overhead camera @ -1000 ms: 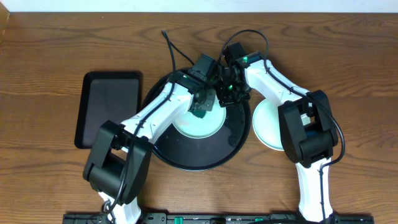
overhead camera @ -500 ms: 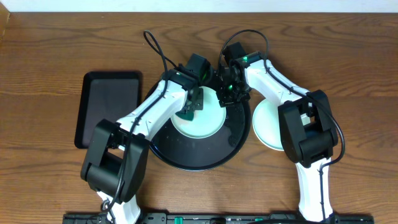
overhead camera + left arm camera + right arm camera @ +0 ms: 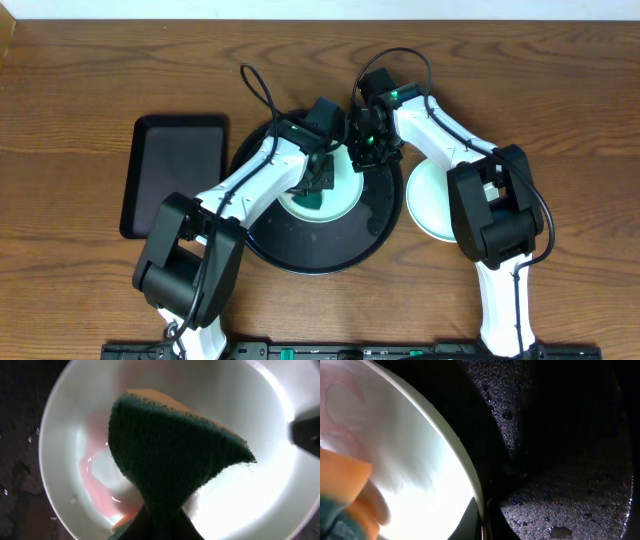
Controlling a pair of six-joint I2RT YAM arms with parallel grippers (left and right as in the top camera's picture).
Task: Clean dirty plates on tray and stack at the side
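A light blue-green plate (image 3: pixel 335 203) lies in the large round black tray (image 3: pixel 300 255). My left gripper (image 3: pixel 313 188) is shut on a green sponge with an orange back (image 3: pixel 170 455) and presses it onto the plate (image 3: pixel 260 485). A pink-red smear (image 3: pixel 97 485) shows on the plate beside the sponge. My right gripper (image 3: pixel 362 158) is shut on the plate's far right rim (image 3: pixel 470 480), one finger inside and one outside (image 3: pixel 482 520). Another pale plate (image 3: pixel 425 205) lies on the table right of the tray, partly hidden by the right arm.
A smaller rectangular black tray (image 3: pixel 175 175) lies on the wooden table left of the round tray. The round tray's floor (image 3: pixel 560 460) is wet with droplets. Both arms cross over the round tray's far half.
The left gripper swept the sponge left across the plate, then back toward the middle and nearer the front. The right gripper stayed on the rim.
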